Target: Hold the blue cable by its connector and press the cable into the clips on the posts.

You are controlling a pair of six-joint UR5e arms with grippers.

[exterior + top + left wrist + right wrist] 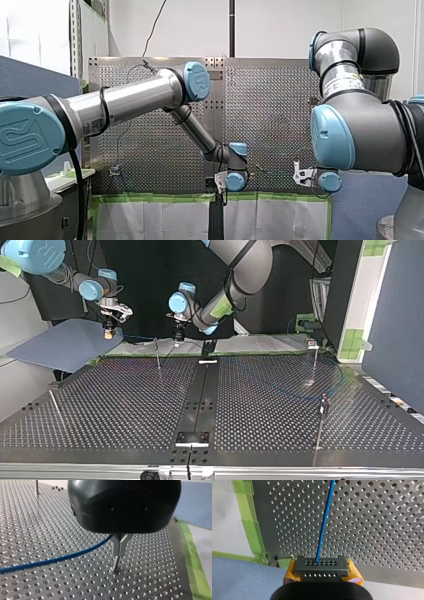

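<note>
At the table's [125, 405] near edge in the top view, a small plate [191, 438] sits on the black strip [202, 390] that runs across the middle to the far edge. Towards the near corner at that view's right stands a thin post [320, 426] with a dark clip [325, 400] on top. Another post with a clip on top stands near the opposite corner.

Further back, the blue cable [324, 522] lies in a loose curve on the table's right half. It passes a third post [314, 360] close to the far edge. A fourth post [157, 354] stands left of the strip, also near the far edge.

Both grippers hang at the far edge, one on each side of that fourth post. My left gripper [117, 560] is on the strip side. Its metal fingers [120, 545] are pinched together into a narrow tip, high over the holes. The cable runs up to them and stops at their upper part, so they appear clenched on it. The tip does not touch the table.

My right gripper [322, 570] is near the far corner, beside the green tape [252, 527]. Its yellow pads [354, 573] are clamped on the sides of the grey connector [321, 566]. The cable leaves the connector's front face and runs straight ahead, above the table. Beyond that corner lies a blue sheet [65, 342].
</note>
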